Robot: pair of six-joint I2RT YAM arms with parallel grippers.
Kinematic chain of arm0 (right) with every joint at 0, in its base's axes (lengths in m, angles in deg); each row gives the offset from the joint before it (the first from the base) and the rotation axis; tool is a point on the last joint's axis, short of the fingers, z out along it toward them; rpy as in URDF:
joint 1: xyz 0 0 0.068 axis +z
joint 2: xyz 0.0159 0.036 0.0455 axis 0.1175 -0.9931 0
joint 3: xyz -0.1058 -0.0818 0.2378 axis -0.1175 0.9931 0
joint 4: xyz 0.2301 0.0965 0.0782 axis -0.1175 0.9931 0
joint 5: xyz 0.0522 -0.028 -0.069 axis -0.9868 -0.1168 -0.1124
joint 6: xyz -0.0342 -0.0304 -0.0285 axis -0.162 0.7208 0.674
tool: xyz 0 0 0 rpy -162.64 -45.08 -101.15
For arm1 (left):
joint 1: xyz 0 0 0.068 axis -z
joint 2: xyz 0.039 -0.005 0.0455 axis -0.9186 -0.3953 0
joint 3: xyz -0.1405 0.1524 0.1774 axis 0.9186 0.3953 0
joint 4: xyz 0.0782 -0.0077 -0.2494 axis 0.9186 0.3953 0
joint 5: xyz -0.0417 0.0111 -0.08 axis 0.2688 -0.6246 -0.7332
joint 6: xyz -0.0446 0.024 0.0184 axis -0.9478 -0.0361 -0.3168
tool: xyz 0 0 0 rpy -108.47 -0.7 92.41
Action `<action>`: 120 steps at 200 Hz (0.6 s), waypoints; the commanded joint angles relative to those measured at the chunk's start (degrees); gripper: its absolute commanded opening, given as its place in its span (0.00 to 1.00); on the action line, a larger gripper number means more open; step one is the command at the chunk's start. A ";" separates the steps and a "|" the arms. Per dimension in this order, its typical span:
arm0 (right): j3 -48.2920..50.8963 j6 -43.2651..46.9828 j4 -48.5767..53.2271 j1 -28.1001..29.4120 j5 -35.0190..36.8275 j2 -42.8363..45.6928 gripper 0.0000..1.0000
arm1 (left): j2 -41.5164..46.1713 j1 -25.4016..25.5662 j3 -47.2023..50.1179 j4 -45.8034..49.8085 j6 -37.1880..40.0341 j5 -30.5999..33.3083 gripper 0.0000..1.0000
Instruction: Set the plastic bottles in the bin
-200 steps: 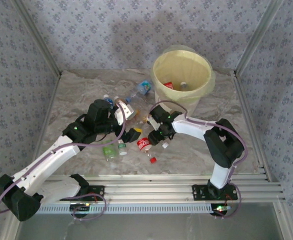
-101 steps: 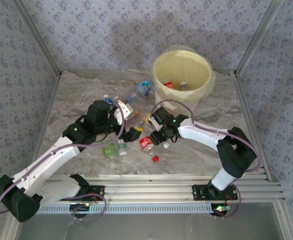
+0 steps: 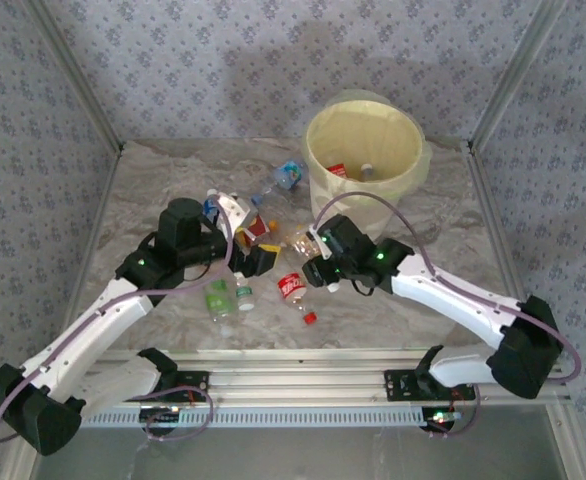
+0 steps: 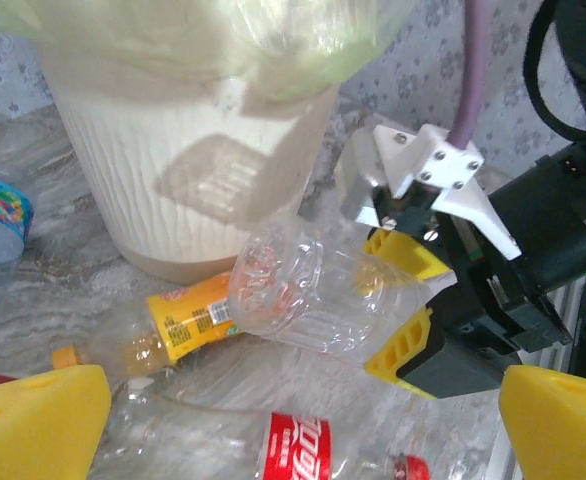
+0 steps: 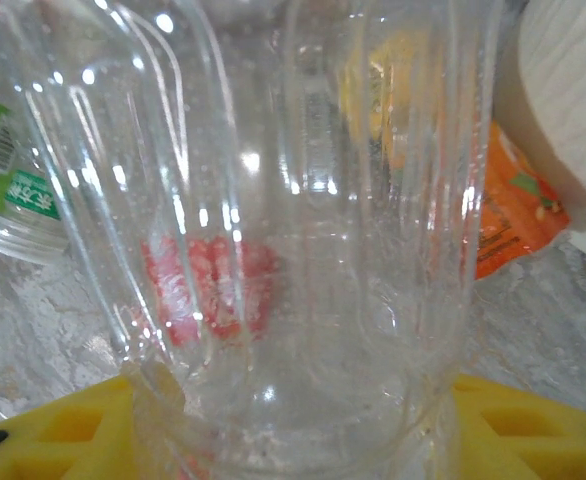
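Keeping a gentle, even squeeze is mattering most now: the right fingers [image 4: 405, 255] are pinching a clear bottle [image 4: 298, 295] near the middle of the table [image 3: 163, 200], and it is looking thin and slippery. The left fingers [image 4: 33, 420] are standing wide, holding nothing. The bin [image 3: 373, 195], sitting by the far edge, is holding at least two bottles [image 3: 338, 171].

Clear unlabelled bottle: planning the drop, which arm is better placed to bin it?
Right: the right gripper clamps the clear bottle near the bin; the left gripper is open, empty.
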 commanded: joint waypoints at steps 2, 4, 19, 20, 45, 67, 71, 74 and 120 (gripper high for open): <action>-3.81 -1.96 2.09 0.23 1.45 3.14 0.59 | 1.80 -0.99 0.51 -4.73 -2.92 -4.04 1.00; -4.08 -2.01 2.09 0.24 1.46 3.26 0.59 | 1.85 -1.09 0.54 -4.88 -3.09 -4.13 1.00; -6.21 -2.14 3.80 0.10 0.85 4.24 0.59 | 2.28 -1.67 0.95 -6.08 -4.22 -4.92 1.00; -6.42 -2.14 3.82 0.17 0.79 4.27 0.59 | 2.29 -1.75 1.00 -6.19 -4.32 -4.95 1.00; -11.37 -0.90 5.34 -0.09 0.49 5.09 0.59 | 3.23 -2.57 1.48 -7.83 -5.69 -5.67 1.00; -15.65 0.46 5.69 -1.12 0.96 5.44 0.59 | 4.12 -3.59 1.52 -8.15 -5.80 -5.86 1.00; -16.44 0.70 5.93 -1.36 1.03 5.40 0.59 | 4.41 -3.86 1.50 -8.16 -5.83 -5.85 1.00; -17.02 0.81 6.00 -1.54 1.07 5.36 0.59 | 4.58 -4.19 1.55 -8.23 -5.91 -5.86 1.00; -26.19 3.53 6.40 -6.40 2.52 3.42 0.57 | 6.59 -7.72 1.58 -8.77 -6.08 -6.09 1.00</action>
